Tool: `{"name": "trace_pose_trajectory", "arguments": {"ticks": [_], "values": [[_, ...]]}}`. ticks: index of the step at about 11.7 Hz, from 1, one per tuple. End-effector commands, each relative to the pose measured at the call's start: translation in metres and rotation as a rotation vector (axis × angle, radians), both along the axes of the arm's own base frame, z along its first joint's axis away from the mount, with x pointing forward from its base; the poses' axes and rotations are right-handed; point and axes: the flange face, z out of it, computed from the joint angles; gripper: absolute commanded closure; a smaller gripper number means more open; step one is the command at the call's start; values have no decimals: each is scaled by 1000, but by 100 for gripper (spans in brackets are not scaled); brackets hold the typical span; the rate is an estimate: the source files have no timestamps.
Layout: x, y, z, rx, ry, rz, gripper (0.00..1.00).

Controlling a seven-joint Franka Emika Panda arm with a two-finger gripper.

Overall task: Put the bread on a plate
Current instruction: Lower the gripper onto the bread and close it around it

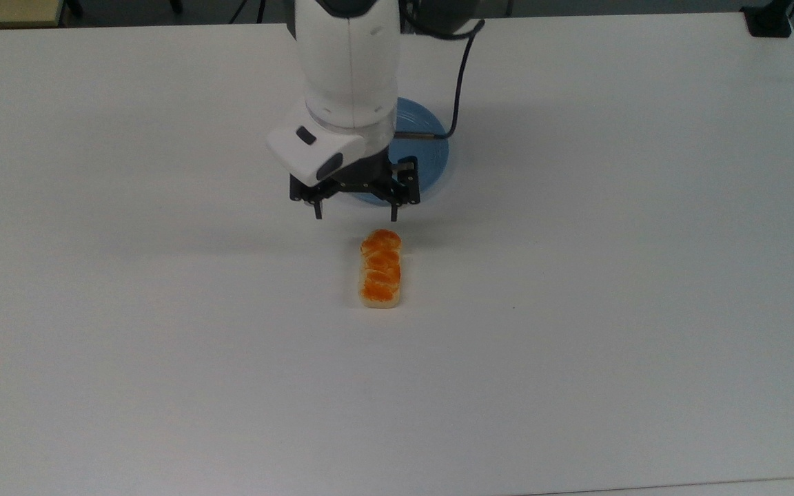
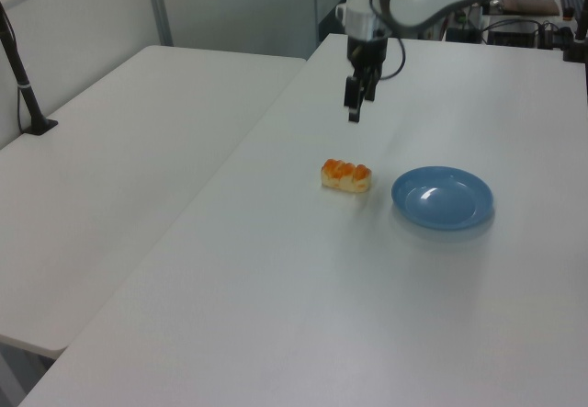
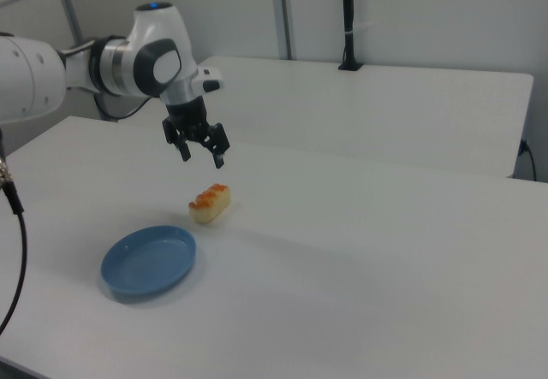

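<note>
Nearest in the top view: a broad bare stretch of white surface. Farther in, the bread, lying flat with its long axis running toward the camera, glossy orange-brown braided top upward, pale sides showing at the near end. Not on the plate; apart from it, with a strip of bare white between the two.

Just beyond the bread's far end in the top view, the claw, hanging in the air over the gap between bread and plate, fingers spread apart and pointing down, nothing between them. Black fingers under a black body, white wrist housing above, white arm rising toward the top edge. A dark cable looping down beside the arm to the wrist.

Behind the claw, the plate, light blue, round and shallow, largely covered by the arm in the top view, its rim showing at the top view's right.

In the left view, bread just beside plate without touching, bread on the left view's left; claw above and behind the bread, well clear of the white surface.

In the right view, plate nearest and bare inside, bread a little farther, claw open above the bread's far side, second white surface farther back.
</note>
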Motion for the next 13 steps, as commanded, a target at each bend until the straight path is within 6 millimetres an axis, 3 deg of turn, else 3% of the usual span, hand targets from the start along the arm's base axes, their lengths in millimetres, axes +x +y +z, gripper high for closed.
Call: {"name": "trace_pose_trajectory", "arguments": {"ticks": [1, 3, 6, 10, 12, 13], "values": [[16, 30, -40, 7, -18, -23, 0], [20, 40, -64, -1, -13, -17, 0], [19, 35, -79, -15, 11, -19, 4], [22, 27, -119, -41, 62, -25, 4], [24, 28, -128, -39, 57, -32, 11], [25, 29, -133, -38, 49, -55, 20]]}}
